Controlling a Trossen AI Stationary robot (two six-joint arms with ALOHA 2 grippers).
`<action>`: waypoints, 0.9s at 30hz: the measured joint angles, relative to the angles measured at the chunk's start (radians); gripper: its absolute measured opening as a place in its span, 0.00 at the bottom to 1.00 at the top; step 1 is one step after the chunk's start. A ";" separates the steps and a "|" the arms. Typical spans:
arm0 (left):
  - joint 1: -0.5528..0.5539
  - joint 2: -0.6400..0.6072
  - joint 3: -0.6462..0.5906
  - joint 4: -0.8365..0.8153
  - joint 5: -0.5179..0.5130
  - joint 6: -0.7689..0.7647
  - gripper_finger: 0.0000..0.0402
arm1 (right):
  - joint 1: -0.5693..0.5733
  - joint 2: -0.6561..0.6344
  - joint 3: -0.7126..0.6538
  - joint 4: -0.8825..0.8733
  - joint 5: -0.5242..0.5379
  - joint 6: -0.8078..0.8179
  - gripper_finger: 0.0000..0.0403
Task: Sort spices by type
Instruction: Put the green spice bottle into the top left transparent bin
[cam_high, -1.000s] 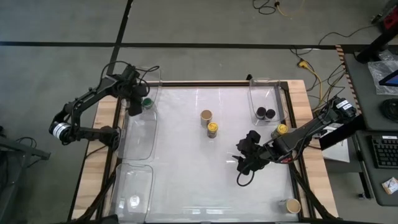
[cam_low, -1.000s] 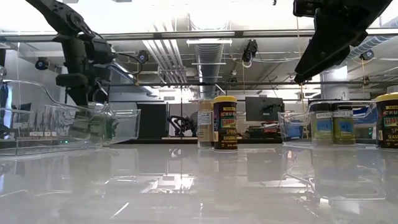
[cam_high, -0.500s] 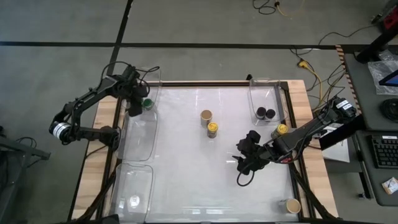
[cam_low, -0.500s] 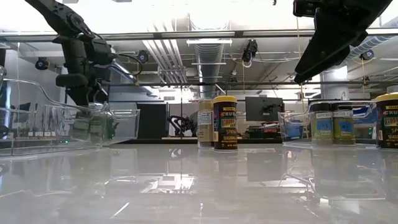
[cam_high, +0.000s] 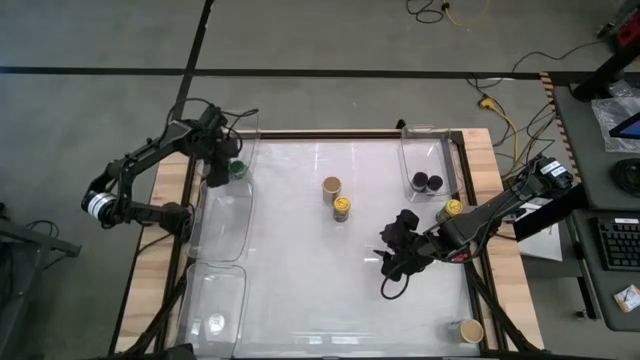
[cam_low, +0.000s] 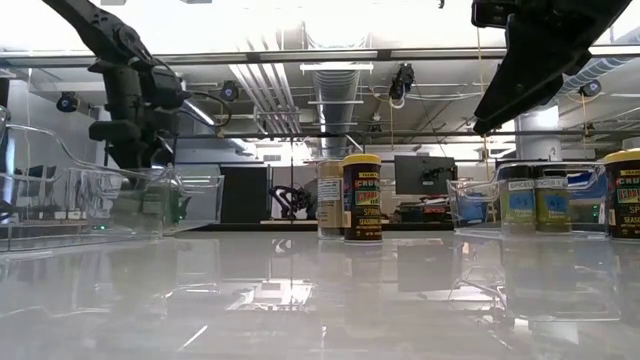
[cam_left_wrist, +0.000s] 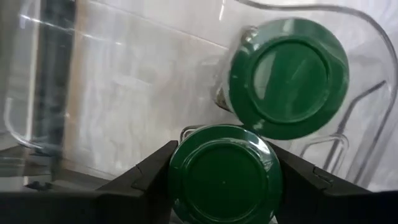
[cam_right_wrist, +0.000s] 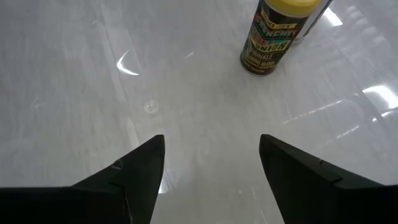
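My left gripper hangs over the far end of the far-left clear bin, shut on a green-lidded spice jar. A second green-lidded jar stands in that bin right beside it. My right gripper hovers open above the table's right half, touching nothing. A tan-lidded jar and a yellow-lidded jar stand at the table's middle. Two black-lidded jars sit in the far-right bin. Another yellow-lidded jar stands beside that bin. My left gripper pinches the green-lidded jar at its top, one finger on each side of the lid's rim, coming from above and pointing down. The jar stands upright inside the bin; whether its base rests on the bin floor I cannot tell.
A second clear bin lies at the near left. A tan-lidded jar stands on the tabletop just inside the near right corner. Open tabletop stretches between the middle jars and the near edge.
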 joint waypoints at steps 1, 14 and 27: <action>0.000 0.000 0.001 0.000 -0.001 0.000 0.47 | 0.000 0.000 0.000 0.000 0.000 0.000 0.64; 0.000 -0.001 -0.003 -0.018 -0.002 -0.021 0.48 | 0.000 0.000 0.000 0.000 0.000 -0.001 0.65; 0.000 -0.001 -0.004 -0.019 -0.002 -0.077 0.48 | 0.000 0.000 0.000 0.000 0.007 0.001 0.63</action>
